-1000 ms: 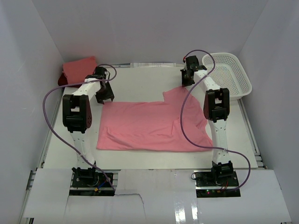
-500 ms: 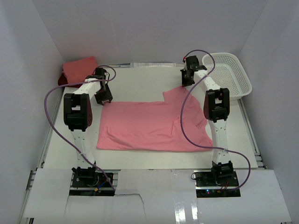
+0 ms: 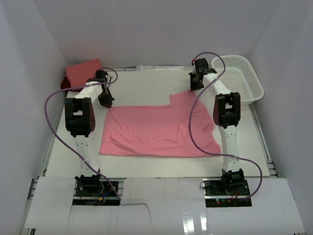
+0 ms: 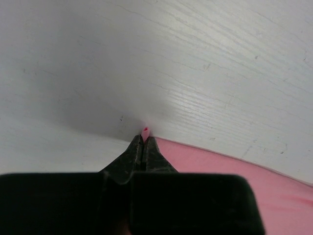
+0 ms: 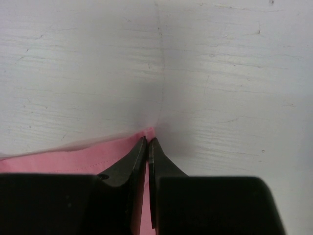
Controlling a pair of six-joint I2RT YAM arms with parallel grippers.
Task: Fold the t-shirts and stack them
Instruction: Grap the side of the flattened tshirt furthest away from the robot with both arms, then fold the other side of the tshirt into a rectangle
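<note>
A rose pink t-shirt (image 3: 156,129) lies spread flat in the middle of the white table (image 3: 146,85). My left gripper (image 3: 108,102) is shut on its far left corner. In the left wrist view a tip of pink cloth (image 4: 145,130) pokes out between the closed jaws of the left gripper (image 4: 144,139). My right gripper (image 3: 191,87) is shut on the shirt's far right corner. In the right wrist view the right gripper (image 5: 147,142) pinches the pink hem (image 5: 63,159). A folded salmon pink t-shirt (image 3: 84,72) rests on a dark red t-shirt (image 3: 64,84) at the back left.
A white mesh basket (image 3: 238,78) stands at the back right, beside the right arm. White walls close in the table on the left, right and back. Purple cables (image 3: 195,127) loop from both arms over the table.
The left gripper has gone from open to shut on the shirt's far left corner. It shifted slightly left, and the shirt's left edge moved with it. The right arm has not moved.
</note>
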